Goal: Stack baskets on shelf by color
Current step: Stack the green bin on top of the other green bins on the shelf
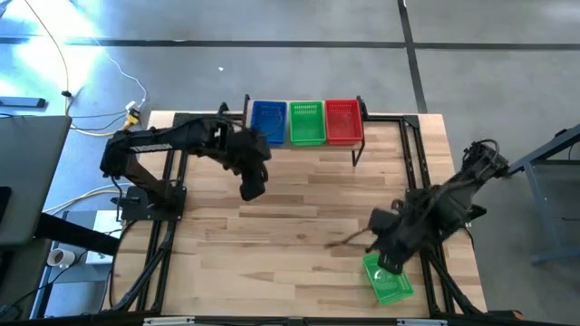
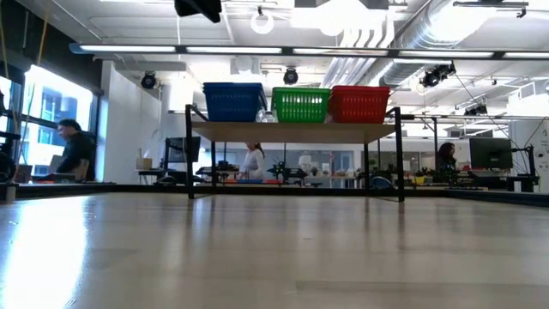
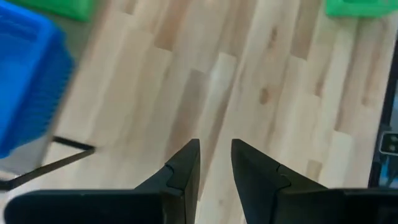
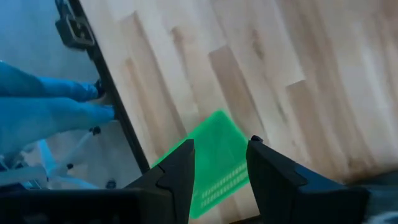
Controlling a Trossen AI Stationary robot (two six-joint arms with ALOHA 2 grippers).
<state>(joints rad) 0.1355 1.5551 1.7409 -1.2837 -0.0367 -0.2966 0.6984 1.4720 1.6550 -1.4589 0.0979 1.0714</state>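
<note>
Hovering: right gripper (image 4: 221,163), jaws open, over the green basket (image 1: 388,281) on the surface (image 1: 290,217)
Left gripper (image 3: 216,155): jaws slightly parted, empty

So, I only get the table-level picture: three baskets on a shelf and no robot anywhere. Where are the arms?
Observer: Seen from above, the right claw hangs over a loose green basket, at the table edge opposite the shelf.
Operator: Has it grabbed that one?
Observer: No. Its wrist camera shows the fingers apart, with the basket lying below them.
Operator: And the other arm?
Observer: The left claw is empty, over bare wood just in front of the shelf's blue basket.
</note>
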